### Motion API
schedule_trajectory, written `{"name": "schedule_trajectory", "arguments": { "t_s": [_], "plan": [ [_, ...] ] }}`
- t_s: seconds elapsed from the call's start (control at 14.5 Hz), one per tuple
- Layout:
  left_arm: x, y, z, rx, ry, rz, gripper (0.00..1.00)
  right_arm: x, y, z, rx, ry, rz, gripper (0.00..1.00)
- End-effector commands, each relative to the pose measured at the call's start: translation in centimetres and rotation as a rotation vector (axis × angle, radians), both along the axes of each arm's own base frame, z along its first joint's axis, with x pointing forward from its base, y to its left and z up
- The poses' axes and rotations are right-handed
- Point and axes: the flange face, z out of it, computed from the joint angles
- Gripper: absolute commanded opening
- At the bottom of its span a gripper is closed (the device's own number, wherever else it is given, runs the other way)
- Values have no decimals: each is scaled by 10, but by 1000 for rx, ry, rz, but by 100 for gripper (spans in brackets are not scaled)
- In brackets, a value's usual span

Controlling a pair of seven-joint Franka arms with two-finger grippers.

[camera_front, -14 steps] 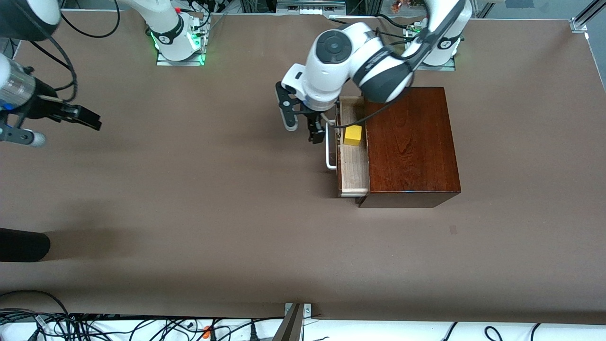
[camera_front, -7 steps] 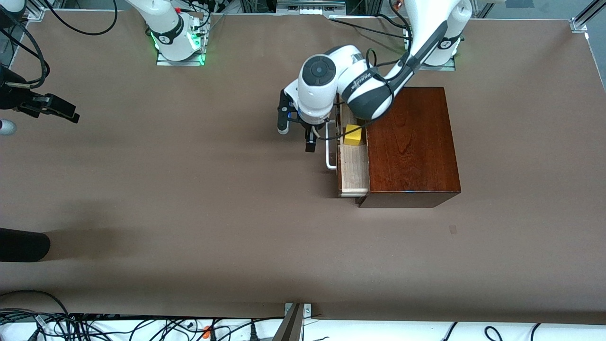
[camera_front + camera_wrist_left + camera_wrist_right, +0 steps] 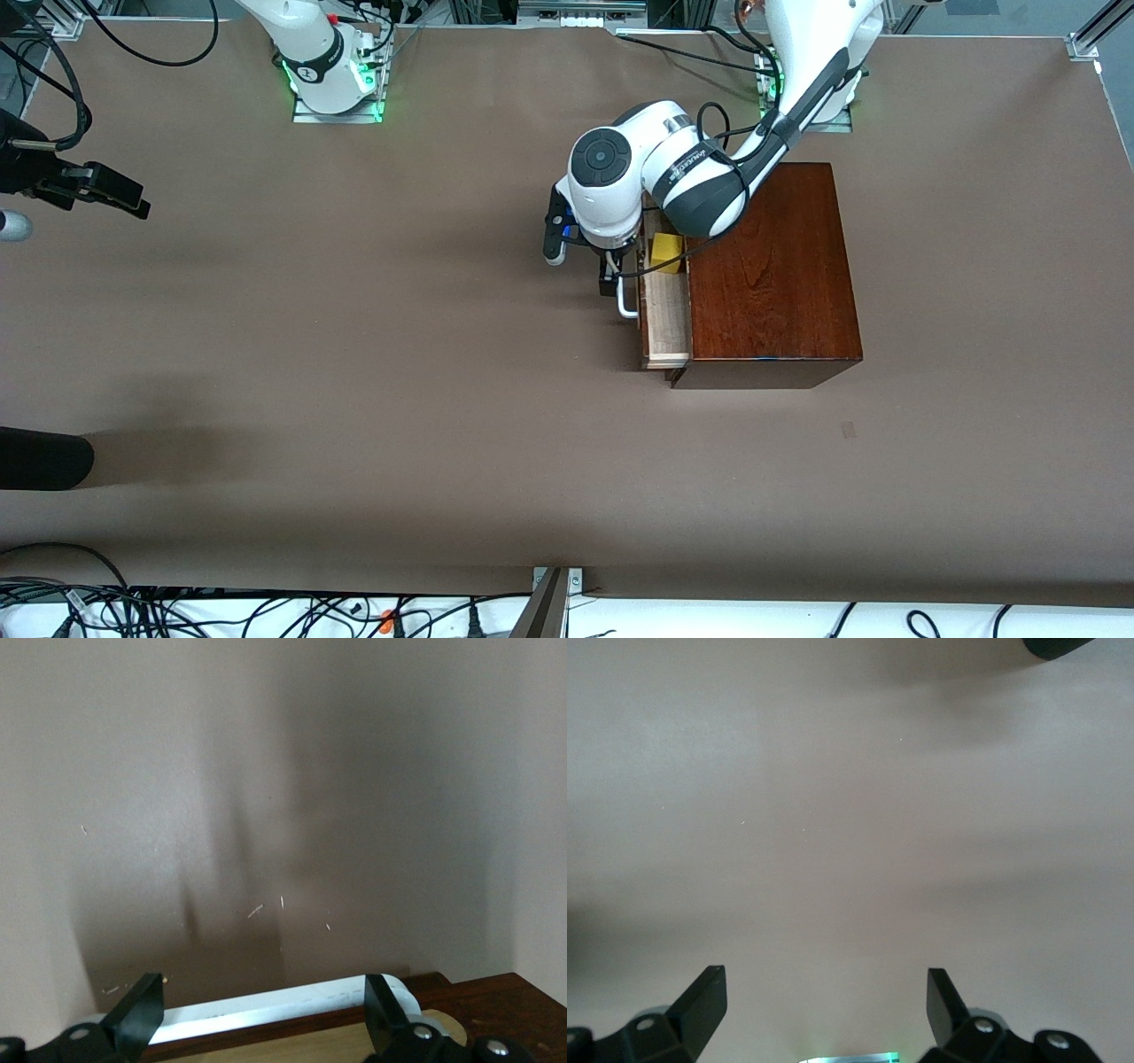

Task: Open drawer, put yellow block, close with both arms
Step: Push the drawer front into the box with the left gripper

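Note:
The dark reddish-brown box (image 3: 771,266) stands toward the left arm's end of the table. Its drawer (image 3: 666,323) is partly out, and the yellow block (image 3: 666,251) lies in the pale tray, close to the box. My left gripper (image 3: 582,270) is low in front of the drawer, open, right at the white loop handle (image 3: 627,306). In the left wrist view the handle (image 3: 266,1012) spans the gap between the fingertips (image 3: 142,1010) of that gripper (image 3: 262,1014). My right gripper (image 3: 124,197) is open and empty over the right arm's end of the table, and it also shows in the right wrist view (image 3: 824,1001).
A black rounded object (image 3: 44,458) lies at the right arm's end of the table, nearer the camera. Cables run along the table edge nearest the camera. The right wrist view shows bare brown table and a dark shape (image 3: 1063,645) at its edge.
My left gripper came down and moved toward the drawer front, and the drawer slid a little into the box. My right gripper drew back to the table's end.

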Motion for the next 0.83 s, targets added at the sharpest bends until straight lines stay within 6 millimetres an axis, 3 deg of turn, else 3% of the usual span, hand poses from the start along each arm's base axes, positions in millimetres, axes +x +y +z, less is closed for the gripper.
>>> {"name": "schedule_trajectory", "arguments": {
  "t_s": [0.0, 0.28, 0.62, 0.76],
  "plan": [
    [10, 23, 2, 115, -1, -16, 100, -3, -3, 4, -12, 5, 10, 100],
    [27, 54, -4, 167, 25, 31, 100, -1, -3, 3, -11, 1, 9, 100],
    [37, 75, -5, 206, 37, 66, 100, 3, -5, -4, 3, 9, 2, 100],
    [36, 71, -2, 201, 34, 67, 100, 3, -5, -3, 2, 6, -10, 100]
  ]
}}
